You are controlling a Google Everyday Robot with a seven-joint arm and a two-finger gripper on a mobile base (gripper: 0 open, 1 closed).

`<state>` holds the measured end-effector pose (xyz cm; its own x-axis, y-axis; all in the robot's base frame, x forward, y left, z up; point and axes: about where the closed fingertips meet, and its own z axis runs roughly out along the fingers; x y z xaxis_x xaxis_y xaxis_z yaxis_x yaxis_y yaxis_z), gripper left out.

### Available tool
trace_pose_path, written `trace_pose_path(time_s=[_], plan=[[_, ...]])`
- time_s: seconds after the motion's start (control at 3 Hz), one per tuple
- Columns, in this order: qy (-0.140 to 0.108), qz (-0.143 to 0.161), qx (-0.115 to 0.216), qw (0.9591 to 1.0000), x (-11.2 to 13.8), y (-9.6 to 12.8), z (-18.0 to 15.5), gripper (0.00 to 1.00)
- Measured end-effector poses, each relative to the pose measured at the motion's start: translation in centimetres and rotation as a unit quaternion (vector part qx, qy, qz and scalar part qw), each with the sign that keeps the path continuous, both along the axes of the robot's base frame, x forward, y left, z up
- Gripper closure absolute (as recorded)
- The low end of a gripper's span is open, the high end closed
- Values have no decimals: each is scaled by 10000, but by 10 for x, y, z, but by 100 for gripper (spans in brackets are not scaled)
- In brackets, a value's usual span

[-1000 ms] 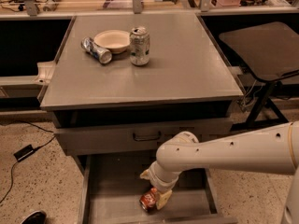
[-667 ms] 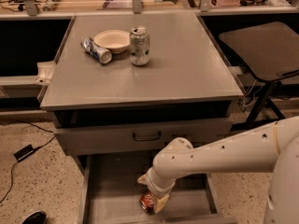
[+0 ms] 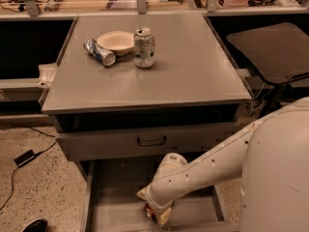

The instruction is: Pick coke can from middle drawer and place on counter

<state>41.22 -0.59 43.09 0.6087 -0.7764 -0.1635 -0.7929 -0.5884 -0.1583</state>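
Note:
The middle drawer [image 3: 113, 197] stands pulled open at the bottom of the grey cabinet. The coke can [image 3: 147, 210] lies low in it near the front; only a sliver of red shows beside my wrist. My gripper [image 3: 155, 212] is down in the drawer right at the can, at the end of my white arm, which reaches in from the right. The counter [image 3: 193, 76] is the wide grey cabinet top above.
On the counter's far left stand a silver-white can [image 3: 144, 48], a cream bowl [image 3: 116, 41] and a blue-silver can [image 3: 100, 52] on its side. A shut drawer front with a dark handle [image 3: 151, 141] sits above the open drawer. A dark chair [image 3: 270, 47] is at the right.
My arm has shifted left and down over the can. The can showed plainly before; now the wrist covers most of it.

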Motion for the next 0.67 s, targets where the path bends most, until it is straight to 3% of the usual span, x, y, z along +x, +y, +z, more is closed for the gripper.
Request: trace_pose_path(time_s=[0.67], plan=[[-126, 351, 23, 9993, 14, 11, -29, 23]])
